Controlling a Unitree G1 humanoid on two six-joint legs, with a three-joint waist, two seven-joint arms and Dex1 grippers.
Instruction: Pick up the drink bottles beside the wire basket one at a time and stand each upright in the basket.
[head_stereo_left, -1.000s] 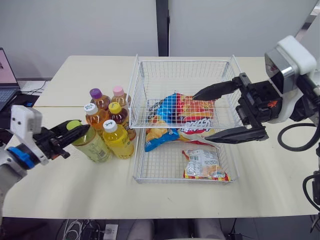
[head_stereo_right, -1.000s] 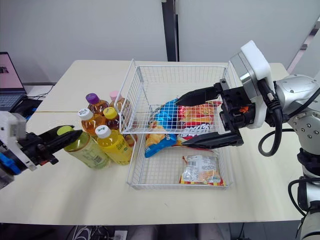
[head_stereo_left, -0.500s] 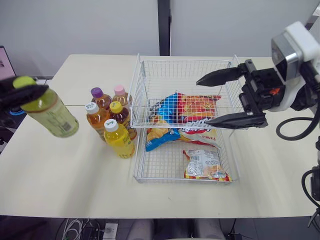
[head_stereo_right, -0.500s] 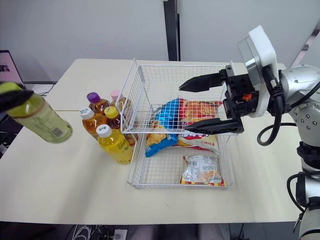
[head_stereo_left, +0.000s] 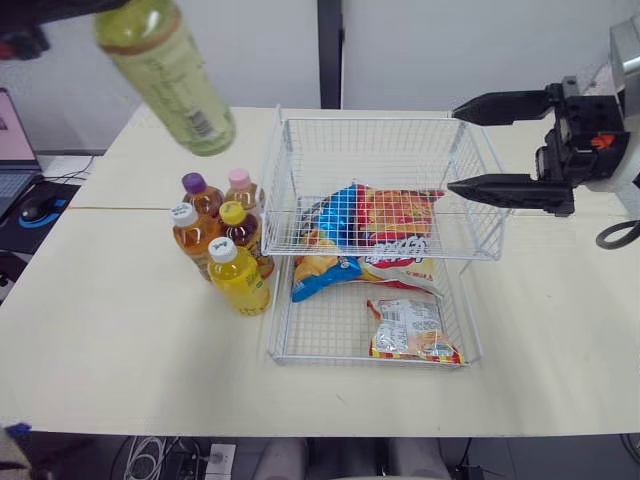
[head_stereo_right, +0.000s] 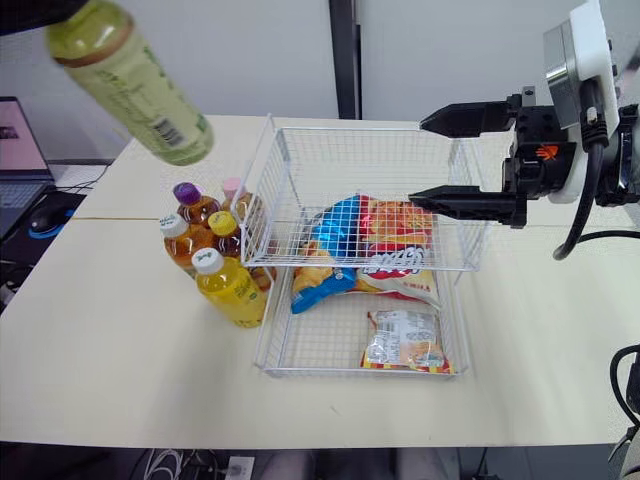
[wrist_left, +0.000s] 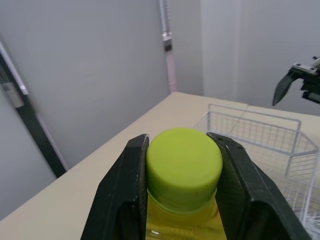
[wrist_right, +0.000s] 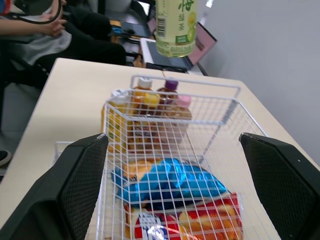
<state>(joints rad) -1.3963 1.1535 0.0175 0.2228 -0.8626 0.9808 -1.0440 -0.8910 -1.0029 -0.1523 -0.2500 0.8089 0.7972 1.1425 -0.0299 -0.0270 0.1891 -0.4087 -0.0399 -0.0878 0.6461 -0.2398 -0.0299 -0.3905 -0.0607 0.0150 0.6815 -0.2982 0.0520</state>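
Left wrist view: my left gripper (wrist_left: 178, 142) pinches the green tea bottle (head_stereo_left: 170, 75) by its cap. The bottle hangs tilted, high over the cream table (head_stereo_left: 120, 320), above the other bottles (head_stereo_left: 220, 245) standing just beside the wire basket (head_stereo_left: 370, 125). My right gripper (head_stereo_left: 453, 147) hovers spread wide at the basket's far right corner, with a grey wall (head_stereo_left: 450, 50) behind and a laptop (head_stereo_left: 12, 130) past the table's left edge.

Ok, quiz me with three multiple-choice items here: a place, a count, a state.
1. Relative to the wire basket, the green tea bottle is: A inside it; B in the air to its left; C lying beside it.
2. Bottles standing on the table: A three; B four; C five.
3. The right gripper is: A open; B shut on the basket's rim; C shut on a bottle.
B, the left gripper holds it aloft by the cap; C, five caps show beside the basket; A, its fingers are spread, nothing between.
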